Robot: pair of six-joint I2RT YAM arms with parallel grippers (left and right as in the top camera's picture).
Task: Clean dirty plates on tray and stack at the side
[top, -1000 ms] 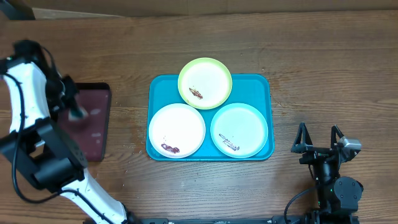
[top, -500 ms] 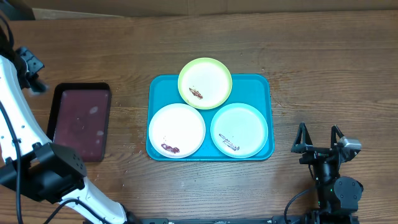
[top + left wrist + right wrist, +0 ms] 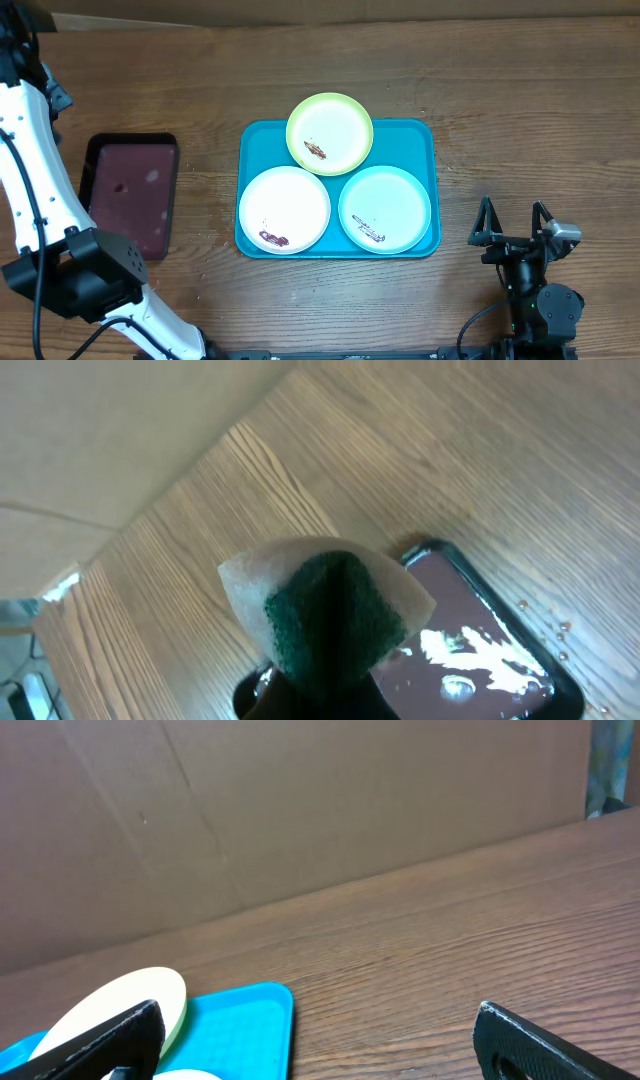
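Note:
Three smeared plates lie on the turquoise tray (image 3: 258,140): a yellow-green plate (image 3: 330,132) at the back overlapping the rim, a white plate (image 3: 284,208) front left and a mint-blue plate (image 3: 385,208) front right. My left gripper (image 3: 320,690) is shut on a green and beige sponge (image 3: 330,615), held high near the table's far left back corner, well away from the plates. My right gripper (image 3: 513,225) is open and empty, right of the tray's front right corner. The right wrist view shows the yellow-green plate (image 3: 120,1000) and a corner of the tray (image 3: 240,1020).
A dark maroon black-rimmed tray (image 3: 130,195) holding a little water lies left of the turquoise tray; it also shows below the sponge in the left wrist view (image 3: 480,630). A cardboard wall runs along the table's back edge (image 3: 300,810).
My left arm has lifted off the maroon tray and swung back and left with the sponge. The plates and the right arm have not moved.

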